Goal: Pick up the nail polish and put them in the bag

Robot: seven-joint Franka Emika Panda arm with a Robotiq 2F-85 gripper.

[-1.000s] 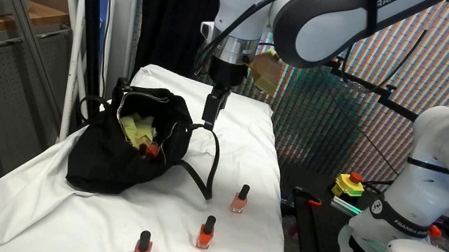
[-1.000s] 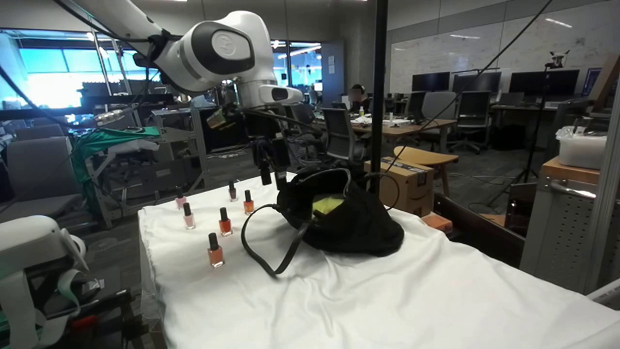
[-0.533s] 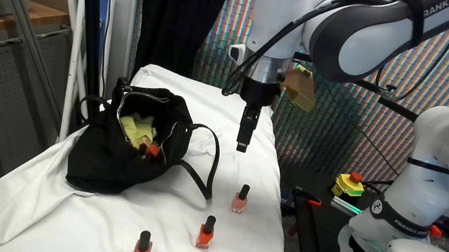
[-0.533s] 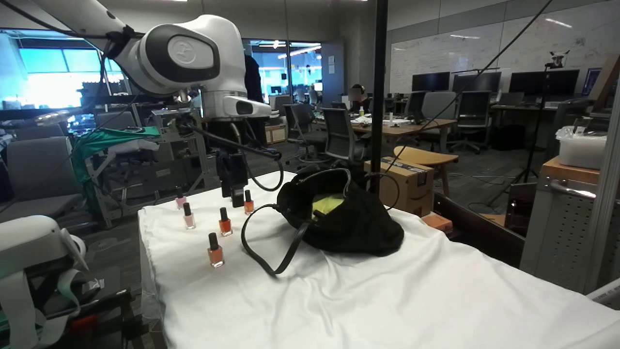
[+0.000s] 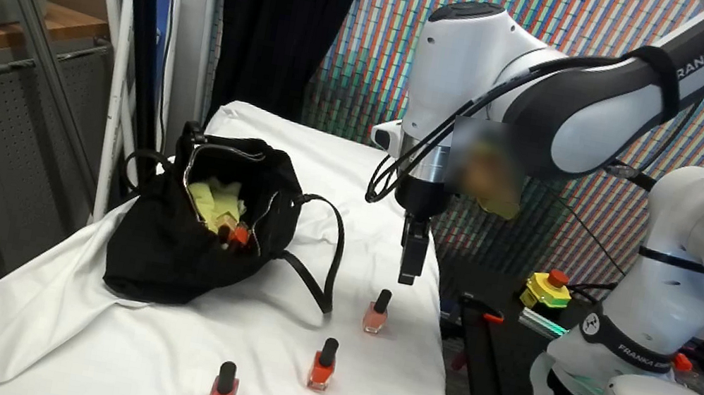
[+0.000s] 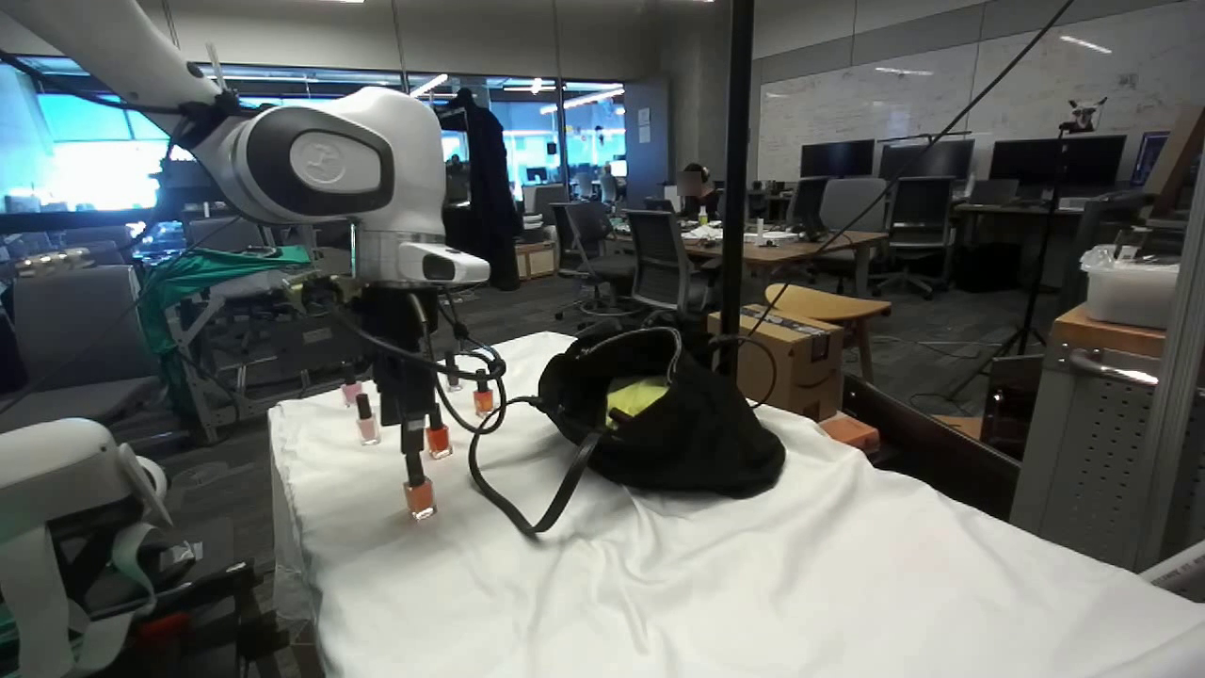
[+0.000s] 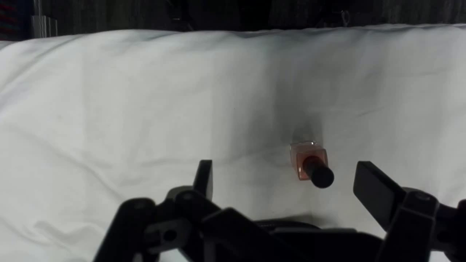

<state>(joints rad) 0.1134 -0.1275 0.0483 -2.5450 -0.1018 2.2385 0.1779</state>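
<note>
A salmon-coloured nail polish bottle [image 7: 307,160] stands upright on the white cloth [image 7: 127,120], its dark cap [image 7: 322,177] showing between the fingers [image 7: 376,196] of the gripper [image 7: 285,178]. They are spread wide, with a gap on both sides of the bottle, the narrower one toward the right of the wrist view. The gripper points straight down; in an exterior view a fingertip overlaps the cap, and how far above the bottle it hangs I cannot tell. Near this bottle stands a red-orange bottle [image 6: 439,441], with an orange bottle [image 6: 483,401] behind it, a pale pink bottle [image 6: 368,430] and a pink bottle [image 6: 351,392] off to one side, and a further bottle [image 6: 454,384] partly hidden. The black bag [image 5: 182,269] rests beside the group on the same cloth, its mouth open, one handle [image 5: 309,283] looped out toward the bottles. In its opening, in both exterior views, shows a yellow-green cloth [image 5: 212,199]; just beside that, in an exterior view, is something red [image 5: 240,234], too small to make out. The white arm [image 5: 592,130] slants down from the upper right of that view, and past the edge of the white cloth sits a yellow box with a red button [image 5: 540,291].
</note>
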